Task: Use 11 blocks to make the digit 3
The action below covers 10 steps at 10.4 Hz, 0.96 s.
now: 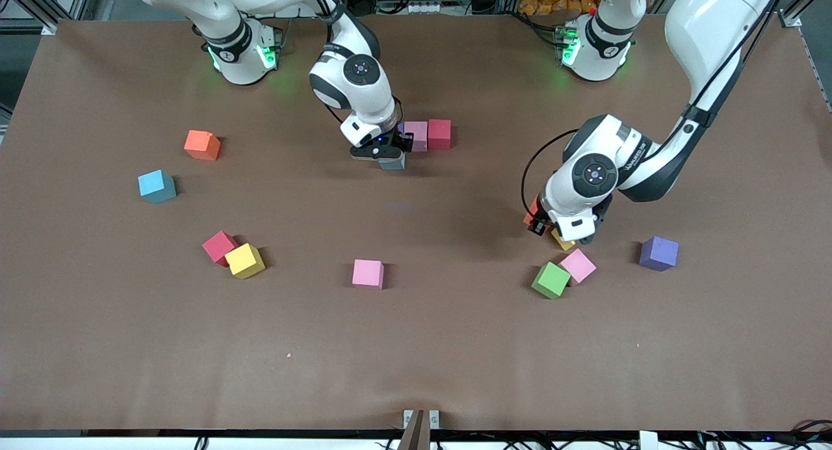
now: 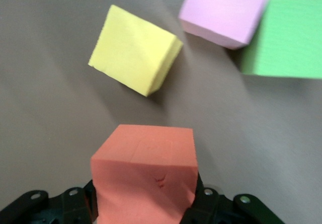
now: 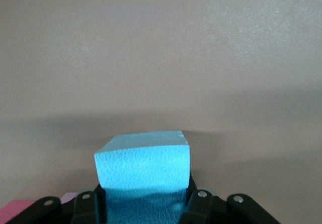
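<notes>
Front view: high, facing both bases, whole table (image 1: 416, 346) visible. Wrist views: close, looking down past held cubes. Left wrist and front views share the yellow cube (image 2: 135, 57).

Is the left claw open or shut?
Shut on the orange-red block: the left claw grips it from both sides, in the left wrist view.

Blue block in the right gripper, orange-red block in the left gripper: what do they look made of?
Blue block: likely foam, matte, with a fine pebbled cell texture. Orange-red block: apparently the same matte foam, showing a small dent and soft edges. Neither shows any gloss.
</notes>
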{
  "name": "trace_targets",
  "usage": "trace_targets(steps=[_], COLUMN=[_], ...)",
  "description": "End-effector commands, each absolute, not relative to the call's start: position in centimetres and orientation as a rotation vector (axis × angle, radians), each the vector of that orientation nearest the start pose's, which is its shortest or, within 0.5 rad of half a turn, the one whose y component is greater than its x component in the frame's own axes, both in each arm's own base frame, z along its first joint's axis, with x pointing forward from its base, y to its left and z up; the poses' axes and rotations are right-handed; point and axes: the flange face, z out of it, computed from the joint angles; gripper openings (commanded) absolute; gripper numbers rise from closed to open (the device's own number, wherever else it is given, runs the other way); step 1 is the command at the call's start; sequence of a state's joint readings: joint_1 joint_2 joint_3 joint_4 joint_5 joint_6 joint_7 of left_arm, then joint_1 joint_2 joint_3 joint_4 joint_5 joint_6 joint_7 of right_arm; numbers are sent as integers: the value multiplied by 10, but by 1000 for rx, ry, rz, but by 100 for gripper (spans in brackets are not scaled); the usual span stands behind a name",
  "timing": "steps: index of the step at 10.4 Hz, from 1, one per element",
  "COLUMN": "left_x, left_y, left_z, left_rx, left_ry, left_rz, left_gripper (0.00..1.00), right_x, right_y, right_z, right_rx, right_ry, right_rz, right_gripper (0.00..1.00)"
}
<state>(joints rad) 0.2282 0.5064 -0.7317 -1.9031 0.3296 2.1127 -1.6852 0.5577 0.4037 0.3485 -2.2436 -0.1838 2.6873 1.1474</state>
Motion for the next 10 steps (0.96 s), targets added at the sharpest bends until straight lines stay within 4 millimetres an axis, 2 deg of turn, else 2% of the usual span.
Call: trace_targets(steps=[1, 3, 4, 5, 8, 10], left_x=[557, 559, 560, 562, 562, 565], left_y=[-286, -308, -315, -319, -324, -325], left_z=[310, 332, 338, 344, 350, 356], left_rx=[-2692, -2746, -2764, -2796, -2899, -2965], left_ry=[-1402, -1351, -1338, -1298, -1087, -940], left_rz=[148, 116, 105, 96, 87, 80], left_gripper=[2, 2, 3, 3, 2, 2], right_x=[332, 332, 332, 333, 336, 340], right_y=[435, 435, 435, 434, 432, 433], right_z=[190, 190, 190, 190, 196, 200], right_rx=[-3080, -3080, -3082, -3088, -3092, -3079], right_ry=[161, 166, 166, 166, 174, 249], right_rz=[-9, -10, -9, -6, -17, -26], right_gripper=[29, 32, 54, 100, 100, 100])
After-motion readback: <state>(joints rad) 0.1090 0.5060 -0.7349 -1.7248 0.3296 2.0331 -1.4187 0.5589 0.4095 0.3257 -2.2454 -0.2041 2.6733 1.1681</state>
